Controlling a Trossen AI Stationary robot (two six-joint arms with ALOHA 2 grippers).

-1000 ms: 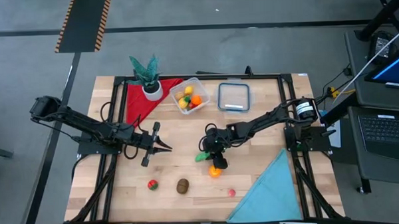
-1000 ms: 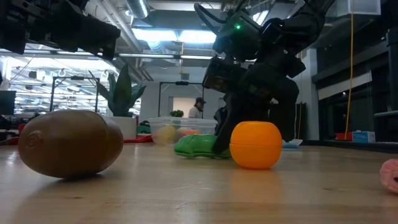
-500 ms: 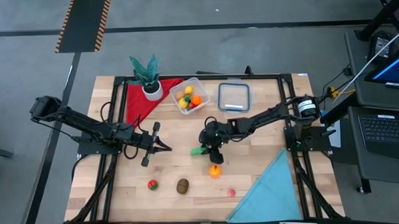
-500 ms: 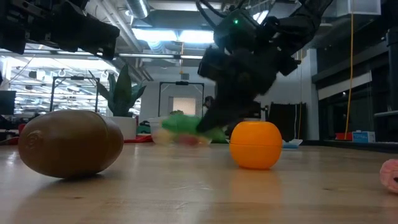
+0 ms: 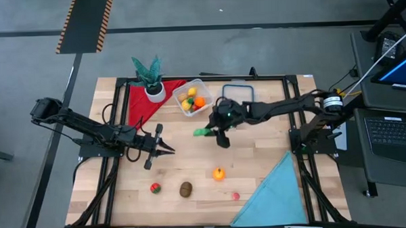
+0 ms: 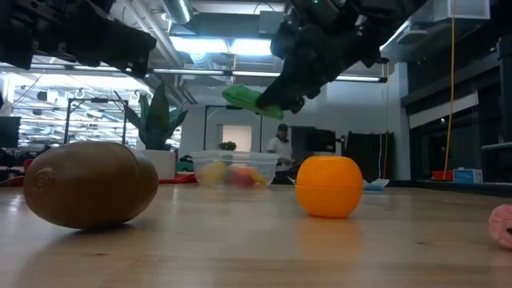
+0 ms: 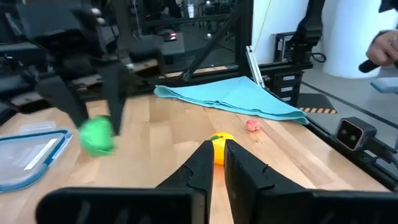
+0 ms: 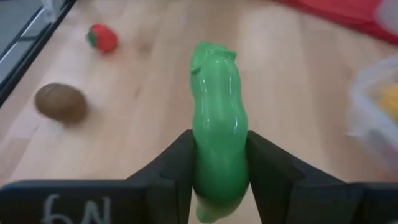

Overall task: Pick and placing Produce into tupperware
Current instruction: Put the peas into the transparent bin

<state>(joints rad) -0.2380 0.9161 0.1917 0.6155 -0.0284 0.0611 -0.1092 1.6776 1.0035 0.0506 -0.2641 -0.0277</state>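
Green vegetable in the air, on the way to the tupperware

The tupperware stands near the table's far edge, some produce already inside; the right gripper, just beside it, clamps the green vegetable above the table and next must release it over the container; the left gripper waits clenched, empty.

Grey floor with striped hazard mat; ceiling strip lights overhead.

We are looking at a robotics lab or workshop hall: a wooden table in a black metal frame is standing on grey concrete floor marked with hazard-striped tape, a workstation with laptop is sitting beside it, and ceiling strip lights are glowing over metal racks behind.
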